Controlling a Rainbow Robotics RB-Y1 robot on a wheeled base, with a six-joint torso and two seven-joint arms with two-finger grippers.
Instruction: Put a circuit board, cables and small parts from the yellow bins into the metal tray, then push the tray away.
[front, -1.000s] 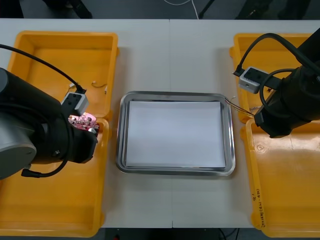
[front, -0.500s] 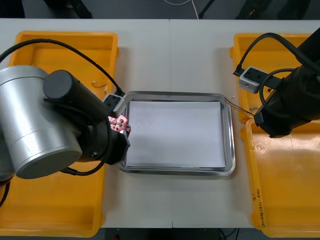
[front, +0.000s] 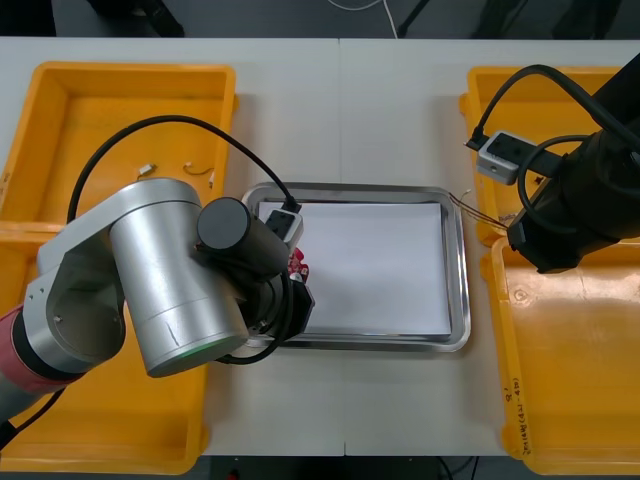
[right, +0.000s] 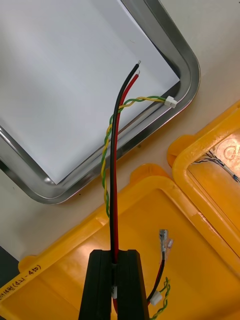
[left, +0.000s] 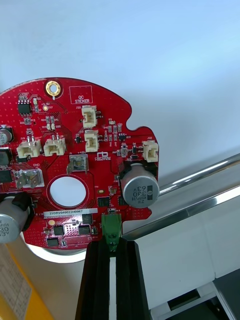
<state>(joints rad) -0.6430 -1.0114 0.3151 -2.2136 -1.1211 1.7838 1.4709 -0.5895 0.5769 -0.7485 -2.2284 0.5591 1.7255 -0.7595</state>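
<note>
Left gripper (left: 111, 246) pinching red circuit board (left: 100, 145) by its edge, above left end of tray (front: 350, 188); right gripper (right: 115, 256) pinching cables (right: 114, 175) over a right-side bin (right: 200, 265). Cable tips reach over the tray's corner.

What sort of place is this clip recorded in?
Probably an electronics kitting bench: yellow bins flank a metal tray on a light table. The left gripper holds a round red circuit board over the tray, and the right gripper holds cables.
</note>
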